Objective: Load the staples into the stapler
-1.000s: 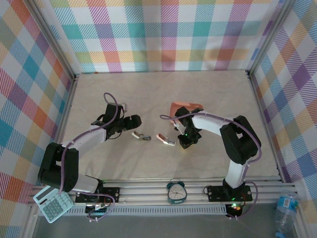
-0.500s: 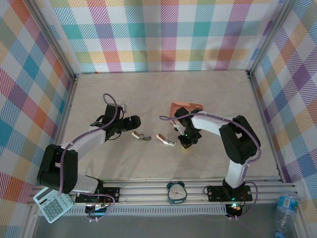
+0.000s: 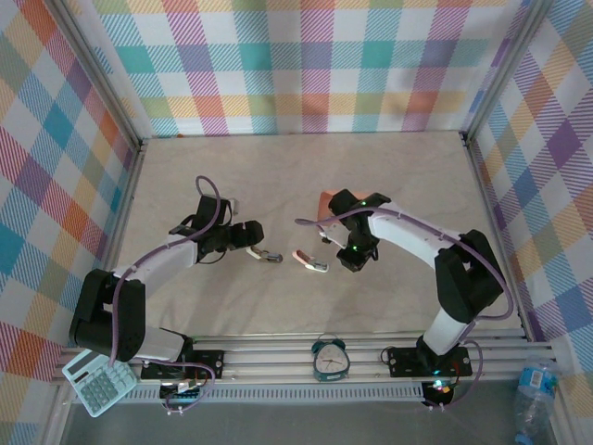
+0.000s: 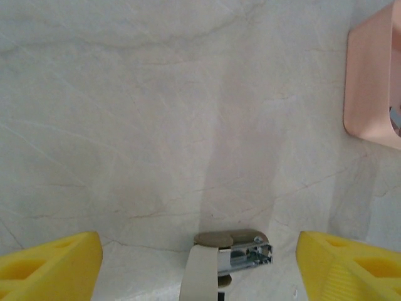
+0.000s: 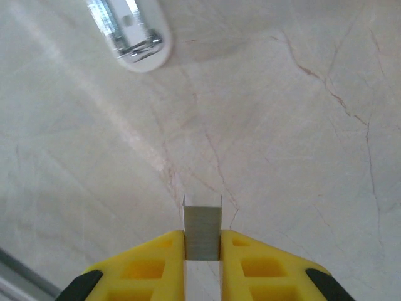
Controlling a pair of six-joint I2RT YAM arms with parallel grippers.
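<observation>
Pickup done: tiny grey metal staple strip [image 5: 202, 229] pinched between closed yellow fingers of right gripper [image 5: 202, 241]. Loading left: open white stapler [image 5: 133, 31] lying near, apart from strip. Left gripper [image 4: 200, 263] spread wide, empty, beige stapler [image 4: 229, 254] between fingers, untouched.

Two small staplers lay on the table [image 3: 278, 176]: the left stapler [image 3: 265, 254] and the right stapler [image 3: 311, 262]. There was one pink tray [image 3: 325, 201] and one strip of staples [image 5: 202, 233]. At the near edge were one alarm clock [image 3: 329, 357], one calculator [image 3: 98, 387] and one water bottle [image 3: 535, 389].
</observation>
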